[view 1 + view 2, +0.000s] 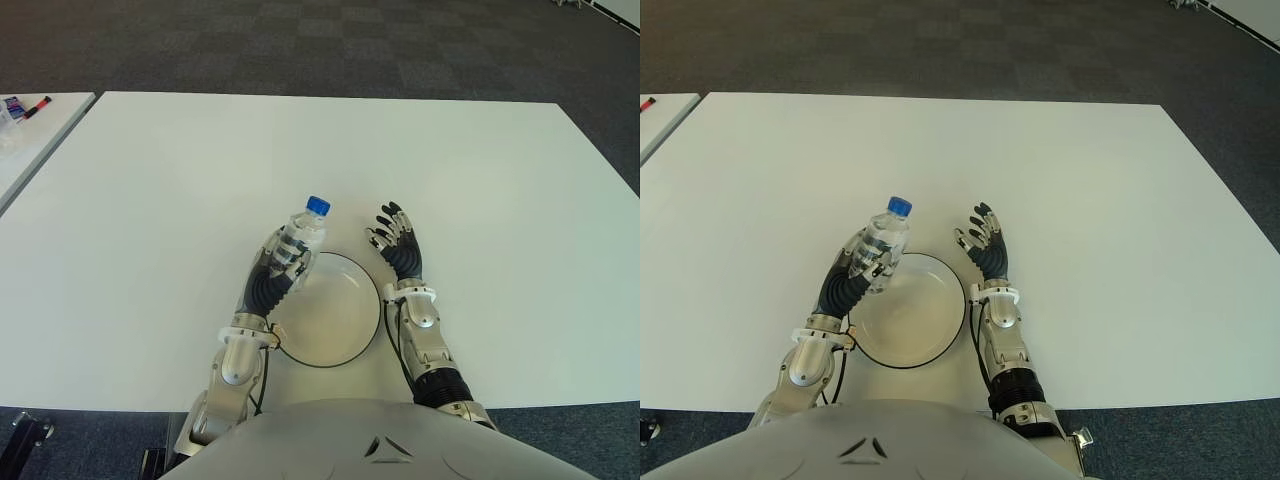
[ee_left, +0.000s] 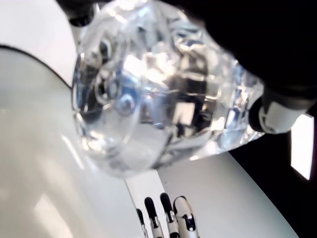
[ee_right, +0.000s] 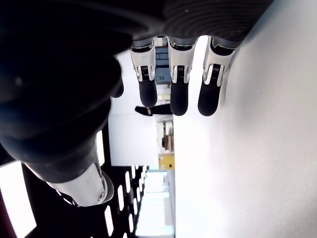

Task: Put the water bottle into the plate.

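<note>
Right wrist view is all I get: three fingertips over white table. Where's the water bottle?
Observer: The left hand grips the water bottle, blue cap pointing away from the robot.
Operator: Is it on the plate?
Observer: Not set down. It is held tilted over the plate, at the rim on the robot's left.
Operator: And my right hand?
Observer: The right hand shows by the plate's far right edge, fingers spread, holding nothing.
</note>
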